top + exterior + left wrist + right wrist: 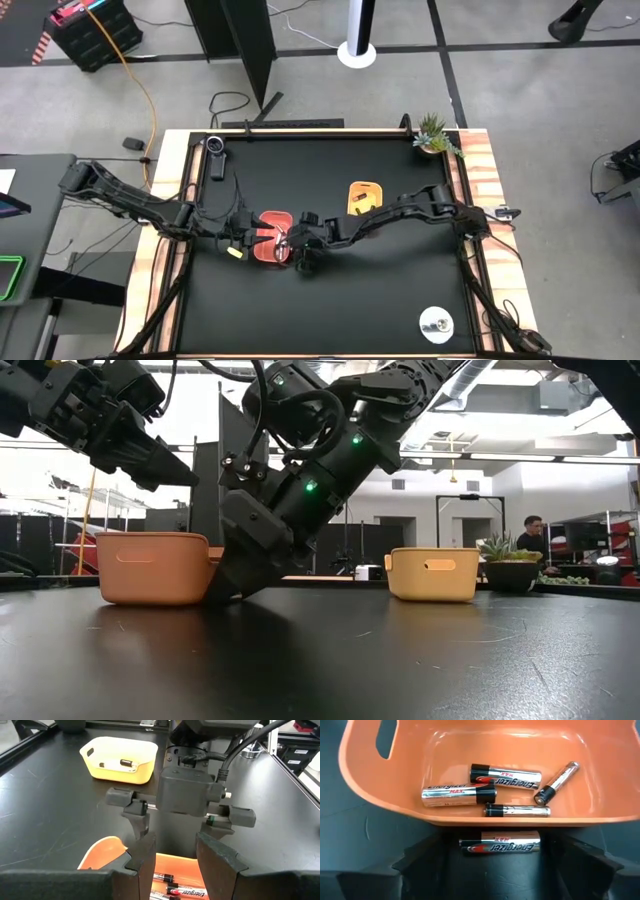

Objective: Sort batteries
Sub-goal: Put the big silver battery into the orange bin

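with the right gripper [497,870] spread low on the table around a battery [500,843] lying just outside the orange tray [365,780], closing off-centre could roll it away; left gripper [175,865] hovers open above the tray's batteries [505,776].

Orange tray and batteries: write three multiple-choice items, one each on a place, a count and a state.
1. The battery between the right tool's fingers lies where, relative to the orange tray?
A inside it
B outside, beside its wall
C atop its rim

2. How many batteries lie inside the orange tray?
A four
B two
C seven

3. The yellow tray is:
A upside down
B stacked in another tray
C upright, holding one battery

Key:
1 B, it shows beyond the tray's wall.
2 A, the right wrist view shows four.
3 C, the left wrist view shows its open top and contents.
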